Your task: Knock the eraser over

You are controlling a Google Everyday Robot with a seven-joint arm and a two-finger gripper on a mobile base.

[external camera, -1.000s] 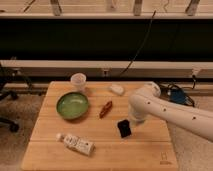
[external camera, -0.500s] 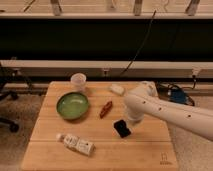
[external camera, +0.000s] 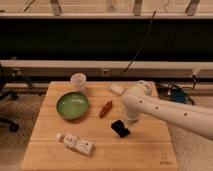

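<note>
Worktop (external camera: 45, 145): pale wood, fine grain lines.
Bowl (external camera: 73, 105): green, lighter inside.
Cup (external camera: 78, 80): translucent white.
Small elongated item (external camera: 105, 109): reddish-brown.
Rounded lump (external camera: 116, 89): white.
Bottle (external camera: 76, 143): white, label with dark print and a touch of green.
Arm (external camera: 165, 111): white with small dark dots. Gripper (external camera: 130, 120): plain matte black, at the arm's end.

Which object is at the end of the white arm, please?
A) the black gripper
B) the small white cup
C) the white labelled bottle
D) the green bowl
A: the black thing at the arm's end is the gripper, held above the table.
</note>
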